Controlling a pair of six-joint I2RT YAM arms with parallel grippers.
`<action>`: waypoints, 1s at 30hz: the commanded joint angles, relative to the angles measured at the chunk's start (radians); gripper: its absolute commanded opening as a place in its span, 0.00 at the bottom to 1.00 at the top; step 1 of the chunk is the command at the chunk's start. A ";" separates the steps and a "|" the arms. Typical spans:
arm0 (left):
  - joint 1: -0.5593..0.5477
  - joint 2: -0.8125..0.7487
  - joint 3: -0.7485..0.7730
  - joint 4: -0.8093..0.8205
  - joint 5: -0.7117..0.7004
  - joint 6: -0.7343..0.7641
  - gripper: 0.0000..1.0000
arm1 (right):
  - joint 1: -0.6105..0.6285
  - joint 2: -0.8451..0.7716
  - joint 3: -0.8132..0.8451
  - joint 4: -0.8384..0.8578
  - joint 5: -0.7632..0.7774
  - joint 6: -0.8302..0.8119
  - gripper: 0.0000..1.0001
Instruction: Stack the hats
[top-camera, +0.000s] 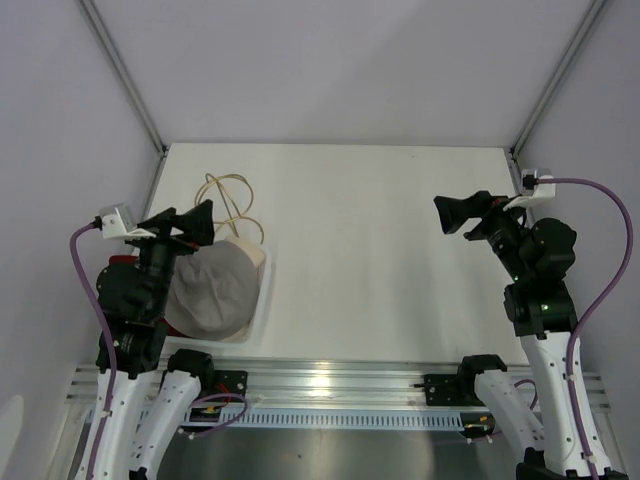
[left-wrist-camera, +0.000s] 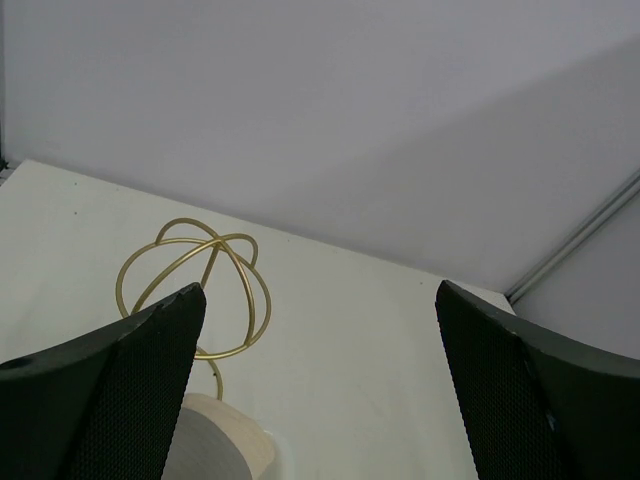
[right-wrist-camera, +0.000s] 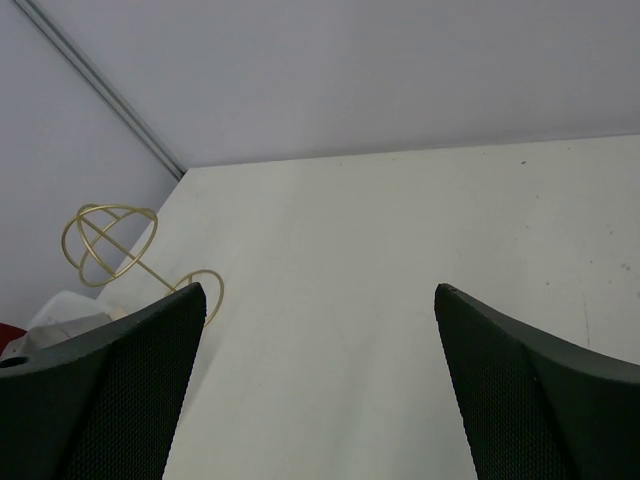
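Hats (top-camera: 213, 288) lay heaped at the table's (top-camera: 380, 260) left side, the beige hat (top-camera: 210, 282) uppermost, grey lining up (a dark red sliver (top-camera: 120, 261) showed at its left). A gold wire stand (top-camera: 232, 203) stood just behind them. The left gripper (top-camera: 185, 222) hung above the heap's far edge, fingers spread, holding nothing; the right gripper (top-camera: 460, 213), equally spread, hung well apart.

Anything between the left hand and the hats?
Nothing visible. The open left hand hangs over the far edge of the beige hat. The gold wire stand sits just beyond the hat, close to the hand but not between them.
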 joint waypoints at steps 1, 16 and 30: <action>0.009 0.020 0.037 -0.007 0.034 0.022 1.00 | 0.004 -0.021 0.008 0.020 0.001 -0.011 0.99; 0.007 0.323 0.182 -0.191 0.030 -0.056 0.99 | 0.016 -0.044 -0.036 0.002 0.050 -0.007 0.99; -0.051 0.636 0.317 -0.181 -0.050 -0.142 0.91 | 0.017 -0.045 -0.056 0.034 0.082 -0.002 0.99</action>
